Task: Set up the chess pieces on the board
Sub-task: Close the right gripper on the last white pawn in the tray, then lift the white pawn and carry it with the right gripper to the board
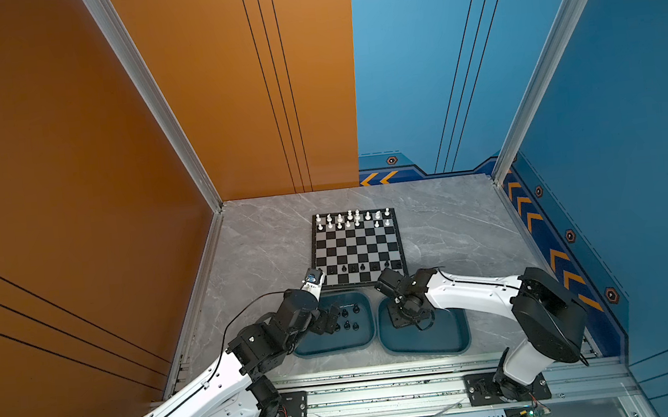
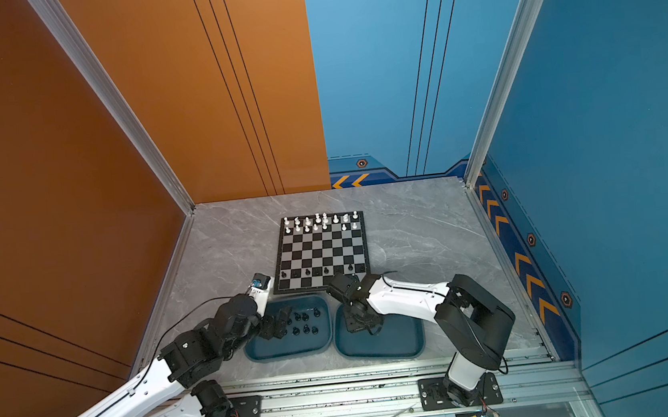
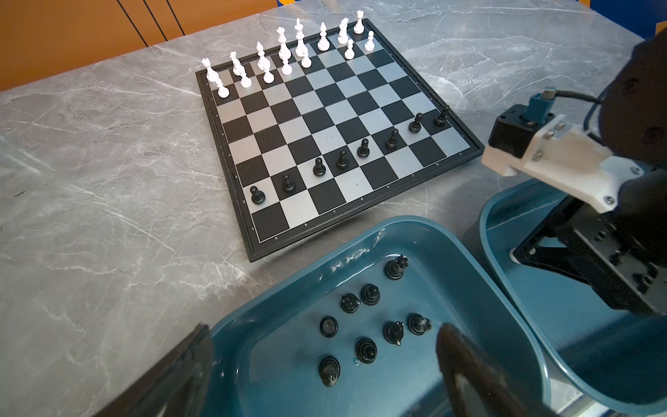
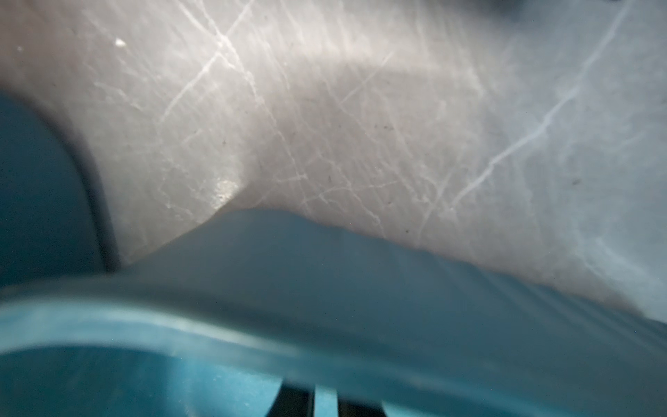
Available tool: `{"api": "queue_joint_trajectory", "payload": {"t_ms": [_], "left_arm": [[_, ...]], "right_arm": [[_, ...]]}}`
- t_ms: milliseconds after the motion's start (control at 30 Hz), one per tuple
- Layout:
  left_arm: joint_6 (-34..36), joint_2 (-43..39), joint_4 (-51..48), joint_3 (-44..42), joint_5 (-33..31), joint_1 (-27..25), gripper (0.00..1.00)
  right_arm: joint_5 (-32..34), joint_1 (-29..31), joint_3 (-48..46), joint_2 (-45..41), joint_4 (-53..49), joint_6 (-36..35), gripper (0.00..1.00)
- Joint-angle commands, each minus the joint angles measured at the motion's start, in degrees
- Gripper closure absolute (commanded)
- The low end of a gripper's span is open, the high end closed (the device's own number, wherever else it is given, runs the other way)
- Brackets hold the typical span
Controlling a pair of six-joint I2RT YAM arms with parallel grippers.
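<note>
Board (image 1: 356, 253) sits mid-table. White pieces (image 1: 349, 219) fill its 12 o'clock rows, with one pawn gap. Black pawns (image 3: 342, 159) line the second row from 6. Eight black pieces (image 3: 366, 350) sit in the left tray (image 1: 357, 341), 7 o'clock of the board. Left gripper (image 1: 328, 319) hangs over them, jaws wide, empty. Right gripper (image 3: 521, 252) is clenched down in the right tray (image 1: 441, 339), 5 o'clock; can't tell if it holds anything. Pieces are likely light, hard, glossy and tippy, so pinch the stem under the knob, from above.
</note>
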Motion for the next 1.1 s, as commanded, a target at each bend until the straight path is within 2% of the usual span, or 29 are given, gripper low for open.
{"api": "queue_joint_trajectory", "payload": {"t_ms": [0,400,667,833,967,1067], "left_arm": [[0.9,0.0,1.4,1.1,0.8,0.5,0.02],[1.8,1.7,4.8,0.4,0.3,1.4,0.02],[2.6,3.1,8.4,-0.3,-0.6,3.4,0.02],[6.0,6.7,10.6,1.8,1.7,7.6,0.02],[6.9,13.8,14.6,5.3,10.7,16.2,0.02],[8.6,20.6,18.0,9.4,14.2,19.9,0.03]], "right_arm": [[0.4,-0.4,-0.4,-0.2,-0.8,-0.3,0.89],[2.9,-1.5,5.5,-6.1,-9.6,-2.0,0.92],[2.2,-6.2,14.0,-9.7,-16.4,-5.9,0.91],[1.5,-10.4,23.1,-4.9,-19.3,-10.6,0.91],[-0.2,-14.7,31.3,2.9,-19.5,-13.6,0.91],[-0.8,-16.5,39.3,10.6,-20.6,-15.7,0.91]]}}
